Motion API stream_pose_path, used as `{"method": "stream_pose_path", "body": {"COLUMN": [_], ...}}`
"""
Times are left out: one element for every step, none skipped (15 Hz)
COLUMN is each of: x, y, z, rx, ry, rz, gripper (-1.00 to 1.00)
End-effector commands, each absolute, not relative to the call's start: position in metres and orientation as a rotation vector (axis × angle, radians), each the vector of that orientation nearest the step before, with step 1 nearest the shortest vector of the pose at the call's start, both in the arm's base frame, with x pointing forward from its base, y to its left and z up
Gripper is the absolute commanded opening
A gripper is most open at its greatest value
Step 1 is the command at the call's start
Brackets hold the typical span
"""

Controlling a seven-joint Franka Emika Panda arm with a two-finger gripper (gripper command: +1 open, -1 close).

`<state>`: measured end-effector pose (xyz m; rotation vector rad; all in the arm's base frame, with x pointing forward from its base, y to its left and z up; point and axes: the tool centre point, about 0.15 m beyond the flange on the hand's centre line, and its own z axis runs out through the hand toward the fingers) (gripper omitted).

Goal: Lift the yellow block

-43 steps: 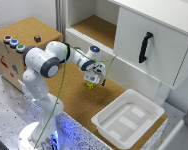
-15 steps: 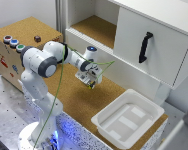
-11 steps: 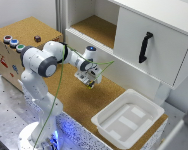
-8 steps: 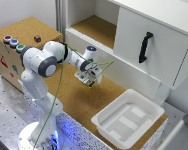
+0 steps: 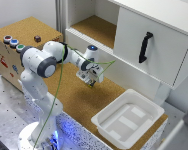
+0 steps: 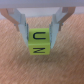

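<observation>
Yellow block [image 6: 38, 42], a tiny bright cube with dark letter-like marks on its faces, sat pinched between the two pale fingers [image 6: 21, 25] of the tool [image 6: 41, 31], which was closed on its sides; in the wrist view it seemed to hang a little above the cork, though how far I could not tell. A grip across opposite faces was, I judged, what kept so small a piece from twisting as it was raised, though the lift looked barely begun.

Going from the exterior view's left: a cork-topped wooden box [image 5: 29, 31] with coloured round buttons [image 5: 12, 42] stood at the far side, then the white jointed robot arm [image 5: 41, 62] reached across, a thin yellow-green cable [image 5: 59, 90] trailing from it down toward its base. Its tool [image 5: 91, 81] hung over the middle of the brown cork worktop [image 5: 76, 102], the block barely a speck there. Behind rose a white cabinet [image 5: 144, 40] with an open shelf and a black handle [image 5: 145, 46]. Furthest right lay a white plastic tray [image 5: 106, 123], apart from the tool and seemingly not involved.
</observation>
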<state>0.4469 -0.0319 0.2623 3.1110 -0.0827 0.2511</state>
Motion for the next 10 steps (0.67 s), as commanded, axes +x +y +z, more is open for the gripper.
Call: {"method": "stream_pose_path", "body": {"x": [0.45, 0.448, 0.446, 0.441, 0.437, 0.432, 0.425, 0.419, 0.416, 0.412], "y": [-0.126, -0.148, -0.17, -0.201, -0.228, -0.254, -0.282, -0.304, -0.318, -0.333], "z": [0.332, 0.34, 0.347, 0.356, 0.364, 0.368, 0.37, 0.37, 0.367, 0.366], "rx": [3.021, 3.009, 2.987, 2.961, 2.939, 2.922, 2.924, 2.933, 2.956, 2.976], "ry": [-0.245, -0.308, -0.355, -0.429, -0.499, -0.549, -0.602, -0.643, -0.638, -0.65], "rz": [0.425, 0.44, 0.454, 0.468, 0.48, 0.471, 0.458, 0.436, 0.398, 0.374], "gripper": [-1.0, -1.0, -1.0, -1.0, -1.0, -1.0, -1.0, -1.0, -1.0, -1.0]}}
